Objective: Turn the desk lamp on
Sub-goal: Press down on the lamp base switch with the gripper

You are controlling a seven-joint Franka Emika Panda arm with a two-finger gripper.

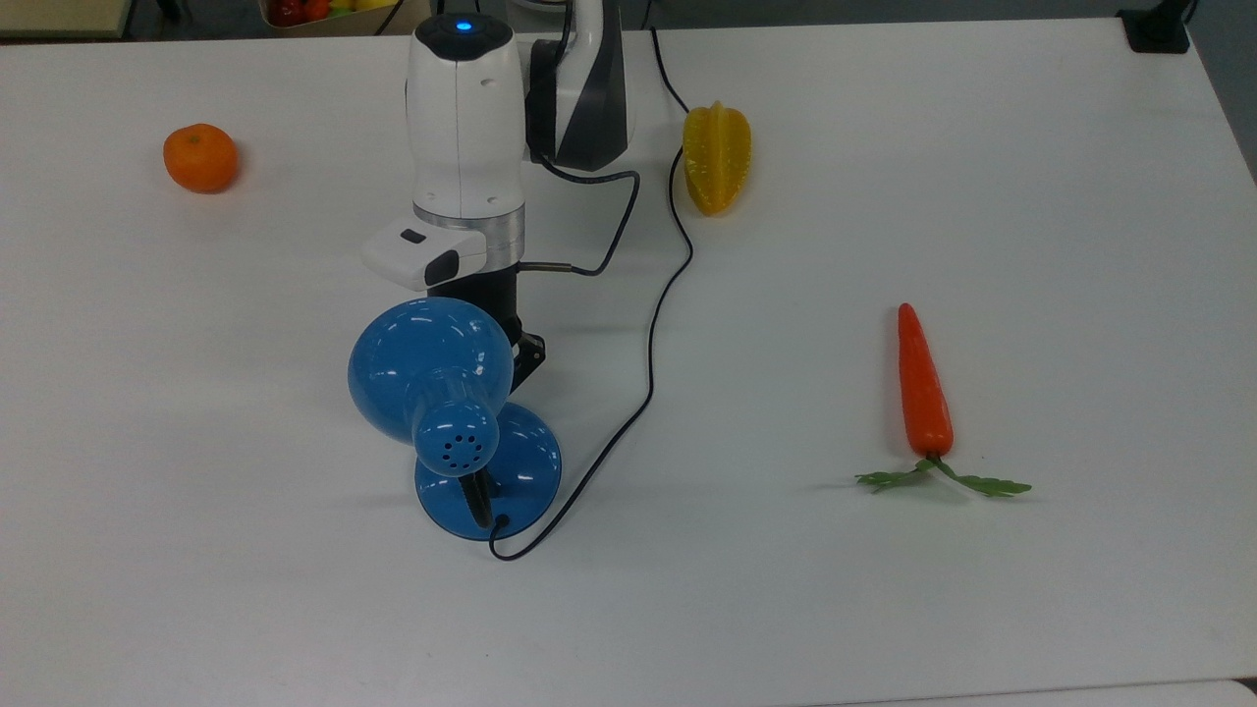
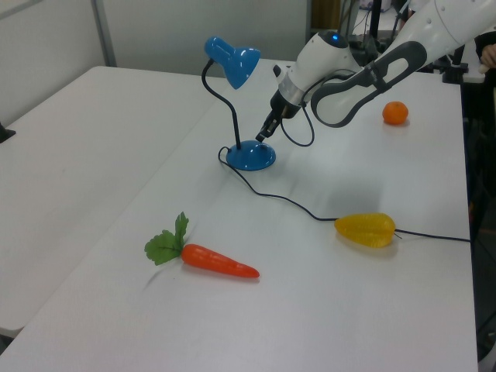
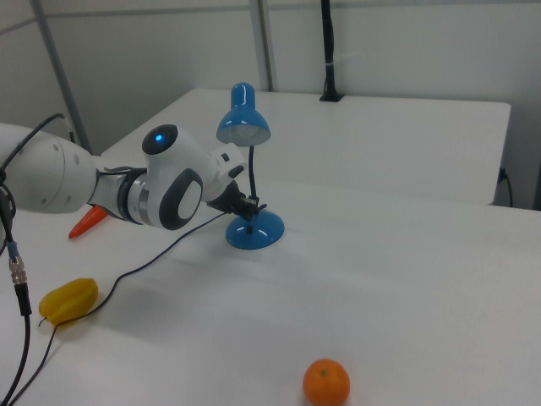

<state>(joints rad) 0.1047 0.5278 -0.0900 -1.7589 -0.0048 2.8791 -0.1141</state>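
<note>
While the arm leans low under the lamp shade, the gripper (image 2: pixel 261 137) points down at the round base of the desk lamp (image 2: pixel 249 155), its tip just above or touching the base's top; which cannot be told, but the fingers are shut. It holds nothing that can be seen. In the top view the desk lamp (image 1: pixel 429 368) stands on the white table (image 1: pixel 1031 177), nearer the table's bottom edge than its top edge. Its thin black cord (image 1: pixel 653 324) runs up past a yellow starfruit (image 1: pixel 717 157) near the top edge. An orange (image 1: pixel 200 157) sits toward the top-left corner, and a carrot (image 1: pixel 923 393) lies well apart toward the right edge.
</note>
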